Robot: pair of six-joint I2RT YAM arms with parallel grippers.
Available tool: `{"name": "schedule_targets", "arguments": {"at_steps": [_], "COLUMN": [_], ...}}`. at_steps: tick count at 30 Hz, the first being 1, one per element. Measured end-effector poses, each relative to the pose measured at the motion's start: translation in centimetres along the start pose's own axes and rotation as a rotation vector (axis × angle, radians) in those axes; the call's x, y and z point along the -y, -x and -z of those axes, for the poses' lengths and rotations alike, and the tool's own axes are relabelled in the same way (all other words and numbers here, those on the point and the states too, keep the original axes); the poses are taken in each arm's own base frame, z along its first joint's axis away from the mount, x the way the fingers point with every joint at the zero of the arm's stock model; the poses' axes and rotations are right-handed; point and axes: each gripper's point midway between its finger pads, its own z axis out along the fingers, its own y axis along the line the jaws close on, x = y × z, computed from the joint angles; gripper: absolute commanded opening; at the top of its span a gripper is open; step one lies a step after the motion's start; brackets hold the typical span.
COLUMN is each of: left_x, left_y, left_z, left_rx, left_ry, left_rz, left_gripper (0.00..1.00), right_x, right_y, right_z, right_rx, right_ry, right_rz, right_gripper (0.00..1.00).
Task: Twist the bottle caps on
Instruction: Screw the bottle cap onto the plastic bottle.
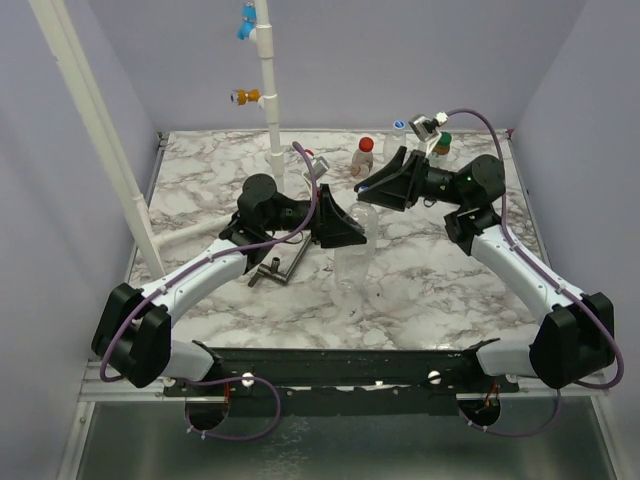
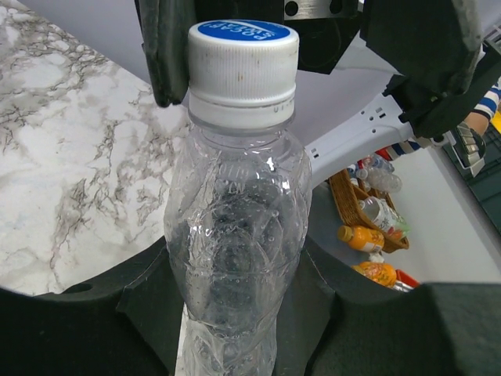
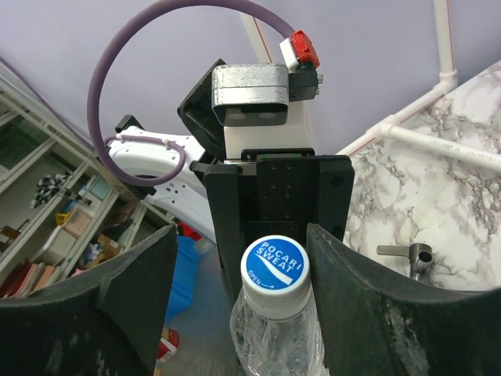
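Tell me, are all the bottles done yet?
At the back, the red-capped bottle and green-capped bottle already wear caps. In hand: the left end effector grips a clear bottle, the right end effector straddling its blue-and-white cap. Remaining: closing on that cap and twisting it tight.

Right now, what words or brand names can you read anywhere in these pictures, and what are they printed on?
"POCARI SWEAT": on the blue top of the white-and-blue cap, in the right wrist view.
"OPEN", with an arrow: small print on the same cap top.
Left wrist view: that cap's print is seen at a slant, upside down, and is partly readable.
Label on the red-capped bottle at the back: too small to read.
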Motion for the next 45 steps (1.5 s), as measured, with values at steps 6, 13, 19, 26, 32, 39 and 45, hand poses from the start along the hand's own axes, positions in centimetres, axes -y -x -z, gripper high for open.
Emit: {"name": "schedule_targets", "arguments": {"at_steps": [6, 13, 19, 26, 32, 39, 45], "left_x": [0.3, 0.3, -0.4, -2.9, -5.3, -8.0, -9.8], "left_y": [-0.2, -0.6, -0.7, 0.2, 1.0, 0.9, 0.7], "left_z": [0.1, 0.1, 0.1, -0.2, -0.7, -0.8, 0.0], "left_rx": [-0.006, -0.015, -0.008, 0.044, 0.068, 0.069, 0.06], "left_ry": [-0.021, -0.034, -0.025, 0.112, 0.295, 0.512, 0.627], "left_rz": [-0.005, 0.003, 0.018, 0.002, -0.051, -0.151, -0.246], "left_gripper": [0.0, 0.0, 0.0, 0.0, 0.0, 0.0, 0.0], "right_x": [0.1, 1.3, 2.2, 4.9, 7.5, 9.8, 9.6], "right_y": [-0.3, -0.9, -0.7, 0.3, 1.2, 1.3, 0.3], "right_z": [-0.3, -0.2, -0.6, -0.8, -0.3, 0.5, 0.8], "right_rx": [-0.009, -0.024, -0.016, 0.028, 0.062, 0.046, -0.008], "right_ry": [0.007, -0.044, -0.181, -0.476, -0.76, -0.99, -1.058], "right_rz": [-0.008, -0.014, 0.012, 0.034, 0.08, 0.096, 0.057], "right_gripper": [0.46, 0.08, 0.0, 0.0, 0.0, 0.2, 0.82]}}
